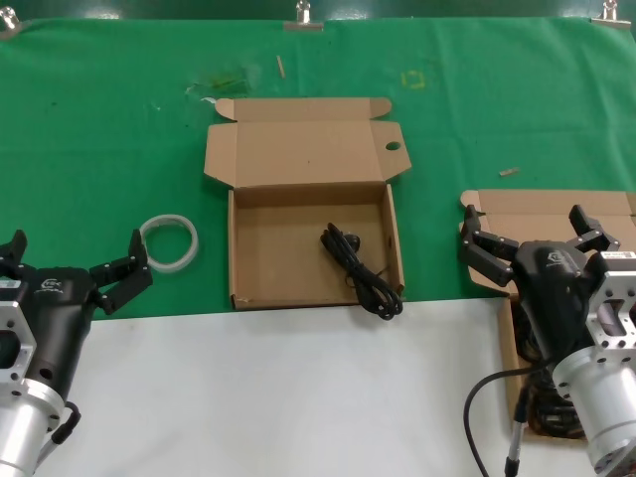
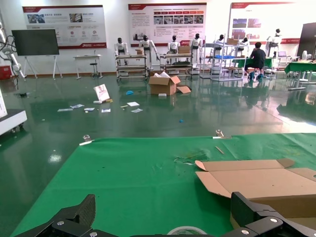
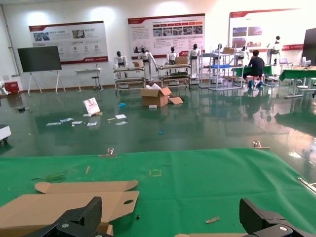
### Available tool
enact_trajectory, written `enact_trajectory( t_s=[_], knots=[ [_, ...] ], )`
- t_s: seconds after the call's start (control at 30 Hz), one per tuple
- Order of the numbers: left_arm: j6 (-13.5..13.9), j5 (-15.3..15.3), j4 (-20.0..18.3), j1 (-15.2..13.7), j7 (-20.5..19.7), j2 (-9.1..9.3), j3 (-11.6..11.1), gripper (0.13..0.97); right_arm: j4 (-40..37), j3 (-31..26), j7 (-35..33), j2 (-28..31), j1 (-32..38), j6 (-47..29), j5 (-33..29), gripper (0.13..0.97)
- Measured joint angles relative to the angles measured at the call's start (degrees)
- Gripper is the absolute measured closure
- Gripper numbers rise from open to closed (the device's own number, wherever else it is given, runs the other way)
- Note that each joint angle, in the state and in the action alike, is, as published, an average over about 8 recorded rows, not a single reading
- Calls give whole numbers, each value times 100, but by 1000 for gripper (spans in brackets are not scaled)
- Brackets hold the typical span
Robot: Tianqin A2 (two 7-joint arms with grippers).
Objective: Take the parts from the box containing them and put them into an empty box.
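Observation:
The carton with the round-holed flap (image 1: 310, 149) lies open at the middle of the green cloth. One black power cord (image 1: 360, 272) lies in its right half. The plain-lidded carton (image 1: 542, 207) is at the right, mostly hidden under my right arm; dark cords (image 1: 545, 405) show in it beside the wrist. My right gripper (image 1: 524, 231) is open and empty above that carton's lid. My left gripper (image 1: 78, 256) is open and empty at the left, next to the white ring (image 1: 169, 241). The holed lid (image 3: 64, 202) shows in the right wrist view, and that carton's lid (image 2: 261, 180) in the left wrist view.
The white ring also shows between my left fingers (image 2: 186, 230). A white table surface (image 1: 298, 388) runs along the front. A small scrap (image 1: 508, 171) lies on the cloth behind the right carton. A black cable (image 1: 487, 417) hangs beside my right arm.

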Motion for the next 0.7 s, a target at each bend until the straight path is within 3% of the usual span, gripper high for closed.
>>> enact_trajectory(
  t_s=[0.7],
  knots=[
    [0, 0, 0, 0, 0, 0, 0, 132, 0, 0, 0, 0, 0, 0, 0, 129]
  ],
)
